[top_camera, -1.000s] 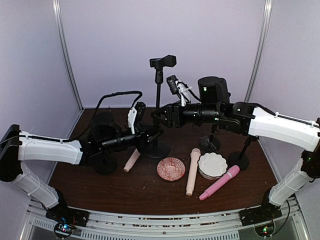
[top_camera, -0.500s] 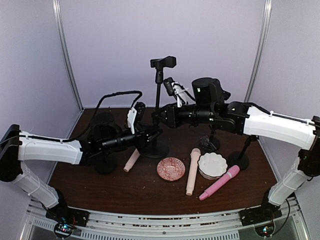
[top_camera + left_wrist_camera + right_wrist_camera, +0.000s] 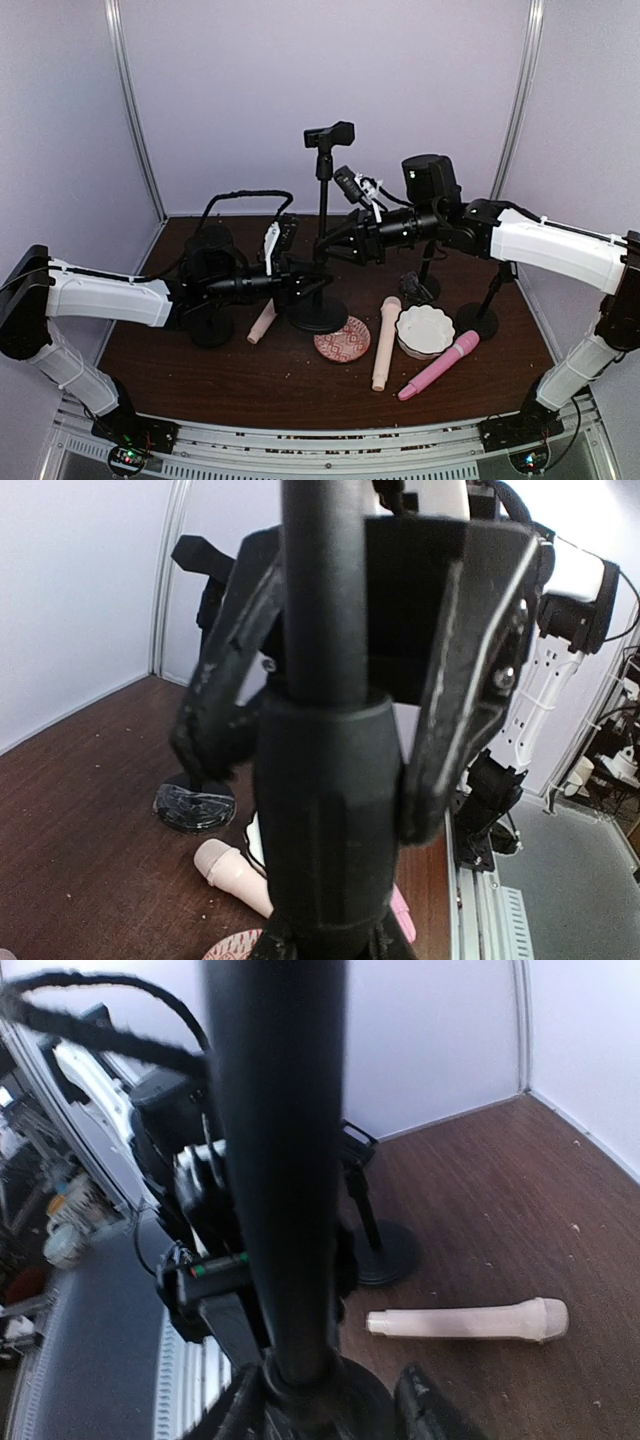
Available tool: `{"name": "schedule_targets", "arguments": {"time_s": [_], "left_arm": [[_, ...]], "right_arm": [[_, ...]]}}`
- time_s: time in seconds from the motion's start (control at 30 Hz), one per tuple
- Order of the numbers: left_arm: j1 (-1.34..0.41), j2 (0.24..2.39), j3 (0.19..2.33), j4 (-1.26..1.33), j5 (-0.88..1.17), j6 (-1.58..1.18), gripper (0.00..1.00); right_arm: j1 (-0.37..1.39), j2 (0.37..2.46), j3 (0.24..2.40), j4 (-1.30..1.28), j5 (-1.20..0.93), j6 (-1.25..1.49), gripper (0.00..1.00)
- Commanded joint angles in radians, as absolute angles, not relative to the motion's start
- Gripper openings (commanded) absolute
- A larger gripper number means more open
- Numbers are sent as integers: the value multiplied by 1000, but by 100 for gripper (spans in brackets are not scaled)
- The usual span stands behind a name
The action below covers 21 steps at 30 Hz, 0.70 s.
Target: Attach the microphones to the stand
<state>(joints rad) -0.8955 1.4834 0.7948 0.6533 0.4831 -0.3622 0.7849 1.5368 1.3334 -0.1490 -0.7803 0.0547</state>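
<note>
As my left gripper [image 3: 305, 288] clamps the tall black metal stand [image 3: 323, 195], my right gripper [image 3: 328, 245] straddles it.
Whether that one is clamped on or slightly apart, I cannot tell.

The left arm [image 3: 100, 298] reaches low and nearly level from its base toward the table's centre. The left gripper [image 3: 303, 285] points right, its fingers [image 3: 455, 680] clamped on both sides of the stand pole [image 3: 320, 810].

The right arm [image 3: 550, 248] has its elbow raised and its forearm running level to the left, higher than the left arm. The right gripper [image 3: 335, 248] points left, and its fingers [image 3: 425, 1405] straddle the same pole above the left gripper. It is unclear whether they touch the pole. The two grippers face each other, close together.
</note>
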Motion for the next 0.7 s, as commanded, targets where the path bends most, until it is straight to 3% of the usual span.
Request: {"name": "schedule_targets", "arguments": {"time_s": [0.0, 0.27, 0.43, 0.67], "left_arm": [[-884, 1449, 820, 826, 591, -363, 0], [-871, 1460, 800, 858, 553, -394, 0], [-871, 1465, 811, 795, 463, -386, 0], [-871, 1456, 814, 746, 392, -373, 0]], "right_arm": [[746, 1484, 1351, -311, -584, -72, 52], [725, 1425, 1295, -344, -544, -70, 60], [782, 1380, 1233, -172, -625, 29, 69], [878, 1459, 1315, -57, -481, 209, 64]]}}
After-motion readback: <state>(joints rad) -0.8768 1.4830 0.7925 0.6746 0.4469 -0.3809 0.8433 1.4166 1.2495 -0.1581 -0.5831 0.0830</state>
